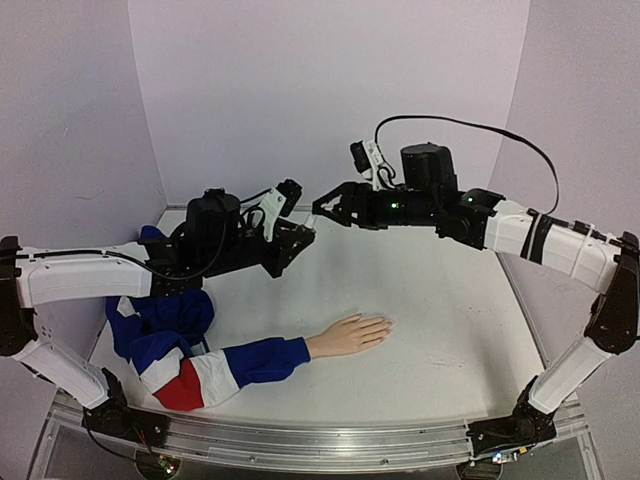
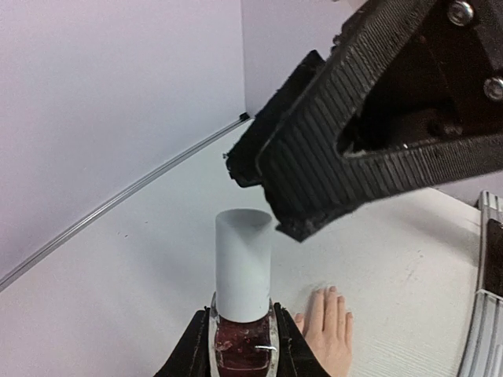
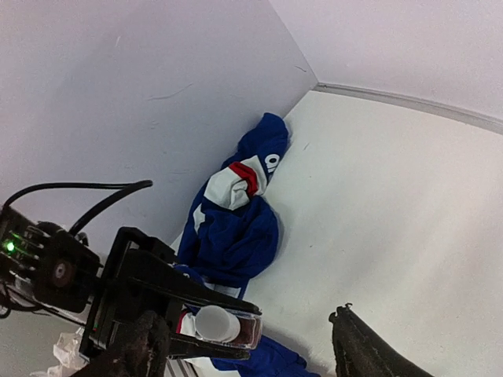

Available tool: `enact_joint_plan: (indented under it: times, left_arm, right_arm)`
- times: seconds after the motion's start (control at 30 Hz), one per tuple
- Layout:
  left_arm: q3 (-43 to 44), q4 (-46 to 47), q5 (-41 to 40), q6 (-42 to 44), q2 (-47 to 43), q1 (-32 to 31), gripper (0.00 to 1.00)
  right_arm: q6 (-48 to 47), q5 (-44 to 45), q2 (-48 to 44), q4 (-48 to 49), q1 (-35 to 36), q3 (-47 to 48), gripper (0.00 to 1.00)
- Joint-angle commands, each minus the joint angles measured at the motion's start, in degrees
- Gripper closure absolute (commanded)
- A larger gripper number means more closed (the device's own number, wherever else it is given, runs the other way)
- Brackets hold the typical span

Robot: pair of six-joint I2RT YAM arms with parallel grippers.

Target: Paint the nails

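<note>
My left gripper (image 1: 298, 238) is shut on a small dark red polish bottle (image 2: 242, 349) with a pale cap (image 2: 244, 267) and holds it above the table. My right gripper (image 1: 326, 209) is open, its fingers (image 2: 354, 149) just above and beyond the cap, apart from it. In the right wrist view the bottle (image 3: 250, 331) lies between my spread right fingertips (image 3: 141, 349). The peach mannequin hand (image 1: 350, 335) lies flat on the table below, its pale nails (image 2: 332, 291) pointing right, in a blue, white and red sleeve (image 1: 235, 365).
The rest of the blue, white and red garment (image 3: 236, 212) is bunched at the table's left side against the wall (image 1: 150, 320). White walls close the back and sides. A metal rail (image 1: 330, 445) runs along the near edge.
</note>
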Motion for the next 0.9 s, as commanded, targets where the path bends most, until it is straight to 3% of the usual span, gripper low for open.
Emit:
enact_joint_plan:
  times: [0.0, 0.2, 0.43, 0.57, 0.7, 0.83, 0.87]
  left_arm:
    - [3.93, 3.43, -7.13, 1.92, 2.01, -0.35, 1.0]
    - [5.34, 3.43, -6.58, 2.57, 3.97, -0.63, 1.0]
    - [5.92, 3.43, -5.95, 1.29, 4.05, -0.63, 1.0]
    - [4.99, 3.34, -0.9, 0.7, 2.17, -0.48, 1.0]
    - [3.28, 3.41, 18.82, -1.49, -0.89, 2.94, 1.0]
    - [7.09, 3.85, 56.38, -12.06, 0.21, 11.25, 1.0]
    - [8.88, 3.81, 64.65, -14.2, 1.95, 12.22, 1.0]
  right_arm:
    - [5.94, 4.98, 2.81, 2.51, 1.43, 3.52, 0.32]
    - [6.57, 2.71, 6.66, 2.58, 1.58, 5.84, 0.46]
    - [6.82, -0.41, 7.97, 3.5, 1.53, 5.88, 0.81]
    - [4.11, -2.52, 7.1, 3.87, 1.41, 4.92, 0.99]
    - [-6.55, -14.04, 5.28, 3.78, 1.06, 4.76, 1.0]
    - [-19.06, -44.12, 3.85, 2.12, 0.93, 4.89, 1.0]
    - [-19.66, -46.57, 3.42, 1.69, 0.95, 4.91, 1.0]
